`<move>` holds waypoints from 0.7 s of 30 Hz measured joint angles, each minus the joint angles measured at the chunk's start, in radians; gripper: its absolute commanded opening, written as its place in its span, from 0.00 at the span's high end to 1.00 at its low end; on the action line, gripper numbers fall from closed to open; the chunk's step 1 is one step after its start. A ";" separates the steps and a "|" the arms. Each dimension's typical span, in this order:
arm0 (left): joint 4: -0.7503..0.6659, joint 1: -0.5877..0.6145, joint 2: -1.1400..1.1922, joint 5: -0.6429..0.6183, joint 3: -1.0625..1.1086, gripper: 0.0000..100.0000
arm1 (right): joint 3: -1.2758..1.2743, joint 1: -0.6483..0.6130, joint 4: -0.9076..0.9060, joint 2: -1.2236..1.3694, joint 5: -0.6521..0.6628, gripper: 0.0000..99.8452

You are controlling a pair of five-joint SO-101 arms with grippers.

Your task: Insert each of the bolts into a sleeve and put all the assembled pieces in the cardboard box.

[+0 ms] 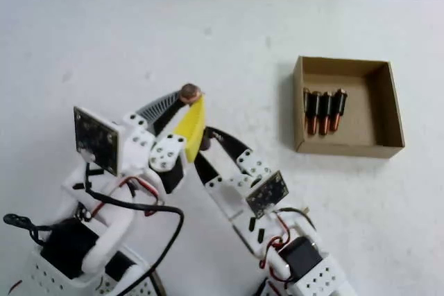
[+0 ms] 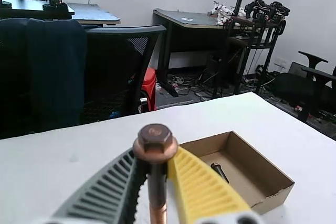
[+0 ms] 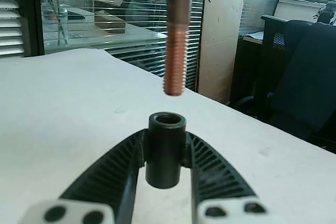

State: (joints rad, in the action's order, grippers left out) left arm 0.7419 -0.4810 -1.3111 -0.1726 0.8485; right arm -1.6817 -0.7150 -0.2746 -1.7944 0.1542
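My left gripper [image 2: 152,187] is shut on a copper bolt [image 2: 156,171], held upright with its hex head up between a grey and a yellow finger; from above the bolt's head [image 1: 189,92] shows at the tips of that gripper [image 1: 186,112]. My right gripper [image 3: 165,156] is shut on a black sleeve [image 3: 166,148], upright with its bore open upward. The bolt's threaded end [image 3: 174,66] hangs just above the sleeve's mouth, apart from it. The cardboard box [image 1: 388,112] stands to the right and holds four assembled pieces [image 1: 323,111].
The right gripper [image 1: 208,145] sits under the left arm's yellow finger [image 1: 192,127] near the table's middle. The box's rim [image 2: 273,179] lies beyond the left gripper. Bare white table [image 1: 139,39] spreads around both arms.
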 measured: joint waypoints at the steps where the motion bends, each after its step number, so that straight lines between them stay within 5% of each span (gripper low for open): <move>1: 0.000 0.000 0.000 0.000 0.005 0.98 | 0.000 -0.002 0.002 0.000 0.000 0.98; 21: -0.051 0.006 0.000 0.000 0.051 0.98 | 0.000 0.006 0.015 0.000 0.000 0.98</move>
State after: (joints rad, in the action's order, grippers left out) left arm 0.6912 -0.4749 -1.3111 -0.1726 0.8991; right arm -1.6817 -0.7089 -0.2593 -1.7944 0.1542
